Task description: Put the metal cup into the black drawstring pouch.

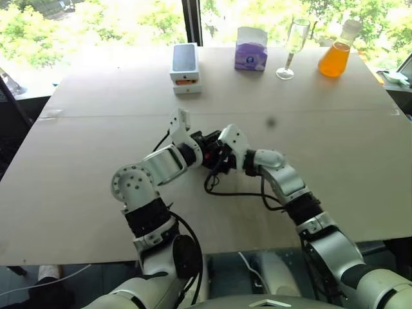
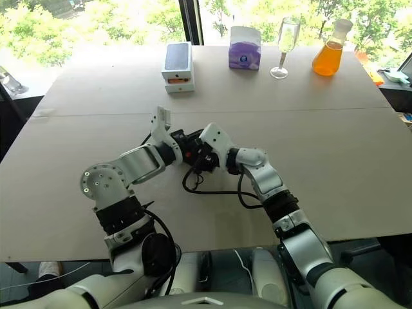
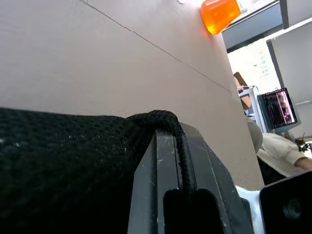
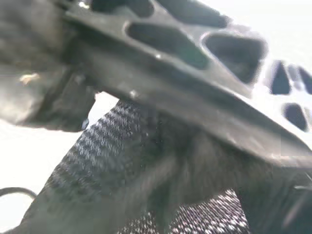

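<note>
black drawstring pouch (image 3: 63, 165) pinched in left gripper (image 1: 201, 149) jaws, above table (image 1: 90, 187)

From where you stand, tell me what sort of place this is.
Probably an office or lab set up for robot trials. A plain table stands against big windows with trees outside, props like a flask line its far edge, and a monitor stands nearby.

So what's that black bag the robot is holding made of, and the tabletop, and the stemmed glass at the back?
The black drawstring pouch looks like soft knitted mesh fabric: an open weave shows, with a braided cord along its edge. The tabletop seems to be matte beige board, perhaps laminate or cardboard sheet; a seam runs across it. The stemmed glass is clear, likely glass, though plastic cannot be ruled out.
</note>
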Motion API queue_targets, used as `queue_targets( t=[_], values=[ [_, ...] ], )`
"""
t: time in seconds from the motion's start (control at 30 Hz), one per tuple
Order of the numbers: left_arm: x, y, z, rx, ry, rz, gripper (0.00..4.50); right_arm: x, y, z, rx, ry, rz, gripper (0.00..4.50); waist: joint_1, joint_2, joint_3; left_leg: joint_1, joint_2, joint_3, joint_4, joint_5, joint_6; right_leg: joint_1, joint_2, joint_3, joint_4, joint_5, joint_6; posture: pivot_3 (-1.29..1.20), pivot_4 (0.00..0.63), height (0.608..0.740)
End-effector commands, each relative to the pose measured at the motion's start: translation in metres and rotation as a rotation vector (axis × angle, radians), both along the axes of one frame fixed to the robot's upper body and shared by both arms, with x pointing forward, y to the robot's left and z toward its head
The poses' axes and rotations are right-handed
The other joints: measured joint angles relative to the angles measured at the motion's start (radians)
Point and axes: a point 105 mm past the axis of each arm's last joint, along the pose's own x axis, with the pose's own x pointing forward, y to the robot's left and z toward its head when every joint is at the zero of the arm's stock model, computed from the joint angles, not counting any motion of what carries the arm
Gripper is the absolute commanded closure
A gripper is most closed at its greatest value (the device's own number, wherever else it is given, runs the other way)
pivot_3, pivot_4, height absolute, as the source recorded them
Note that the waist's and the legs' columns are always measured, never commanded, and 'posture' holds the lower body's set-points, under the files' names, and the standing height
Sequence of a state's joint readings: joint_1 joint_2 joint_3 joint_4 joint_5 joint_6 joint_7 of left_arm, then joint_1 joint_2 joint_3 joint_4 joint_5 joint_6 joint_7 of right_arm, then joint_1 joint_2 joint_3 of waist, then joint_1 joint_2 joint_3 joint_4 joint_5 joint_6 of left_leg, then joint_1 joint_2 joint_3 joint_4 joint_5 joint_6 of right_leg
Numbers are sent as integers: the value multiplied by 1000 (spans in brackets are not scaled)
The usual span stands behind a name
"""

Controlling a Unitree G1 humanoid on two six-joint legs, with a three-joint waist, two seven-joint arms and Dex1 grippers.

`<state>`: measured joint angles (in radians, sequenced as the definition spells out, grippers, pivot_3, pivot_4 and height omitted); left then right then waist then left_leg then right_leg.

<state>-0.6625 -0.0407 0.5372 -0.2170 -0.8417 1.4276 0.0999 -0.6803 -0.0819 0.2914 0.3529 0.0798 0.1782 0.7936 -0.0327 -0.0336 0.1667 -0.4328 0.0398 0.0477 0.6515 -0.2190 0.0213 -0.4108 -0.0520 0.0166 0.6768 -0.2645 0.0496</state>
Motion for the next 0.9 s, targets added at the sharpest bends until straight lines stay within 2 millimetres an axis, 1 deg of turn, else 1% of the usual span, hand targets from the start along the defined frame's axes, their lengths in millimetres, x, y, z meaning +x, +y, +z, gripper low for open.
queue_targets(
  t=[0.03,0.07,0.2,0.27,0.33,0.37,0.43,0.53,0.57,0.63,0.73,0.8,0.9],
  values=[
    [10,14,-4,30,-2,68,4500,-9,-6,30,20,-98,25,1040,0,0,0,0,0,0,0,0,0,0,0,0,0,0,0,0,150,740],
    [12,15,-2,11,-16,68,4500,-9,-10,30,3,-99,17,1040,1,0,0,0,0,0,0,0,0,0,0,0,0,0,0,0,150,740],
    [19,20,1,33,-41,61,4500,-6,-25,33,-10,-65,-55,1040,-5,0,0,1,-1,1,0,0,0,0,1,1,0,0,0,0,150,740],
    [20,18,3,69,-69,33,4500,-1,-30,32,-8,-16,-117,1040,-3,0,0,1,0,0,0,0,0,0,2,1,0,0,0,0,150,740],
    [19,13,6,90,-103,-4,4500,4,-32,32,-10,-14,-159,1040,0,0,0,0,0,0,0,0,0,0,2,0,0,0,0,0,150,740],
    [19,11,7,95,-111,-15,4500,4,-32,31,-18,-15,-155,1040,1,0,0,0,0,0,0,0,0,0,2,0,0,0,0,0,150,740],
    [19,12,6,99,-117,-18,4500,0,-33,33,-6,-3,-146,1040,4,0,0,0,0,1,0,0,0,0,1,1,0,0,0,0,150,740],
    [23,20,7,69,-120,14,4500,-9,-40,42,52,60,-130,1040,9,0,0,0,0,0,0,0,0,0,0,0,-1,0,0,0,150,740],
    [24,22,8,47,-116,29,4500,-12,-44,43,64,85,-126,1040,12,0,0,0,0,0,0,0,0,0,1,0,-1,0,0,0,150,740],
    [29,29,15,-49,-107,72,4500,-24,-47,40,74,155,-94,1040,15,0,0,0,0,0,0,0,0,0,1,0,-1,0,0,0,150,740],
    [34,35,30,-176,-108,104,4500,-37,-41,28,93,274,-67,1040,18,0,0,0,1,0,0,-2,3,0,1,0,-1,0,0,0,150,740],
    [35,37,34,-192,-108,104,4500,-40,-32,18,111,348,-69,1040,18,0,0,0,0,0,0,-3,5,0,1,0,0,0,0,0,150,740],
    [36,39,35,-190,-100,108,4500,-37,-14,5,123,413,-78,1040,17,0,0,0,-1,0,0,-2,5,0,2,0,0,0,0,0,150,740]
  ],
)
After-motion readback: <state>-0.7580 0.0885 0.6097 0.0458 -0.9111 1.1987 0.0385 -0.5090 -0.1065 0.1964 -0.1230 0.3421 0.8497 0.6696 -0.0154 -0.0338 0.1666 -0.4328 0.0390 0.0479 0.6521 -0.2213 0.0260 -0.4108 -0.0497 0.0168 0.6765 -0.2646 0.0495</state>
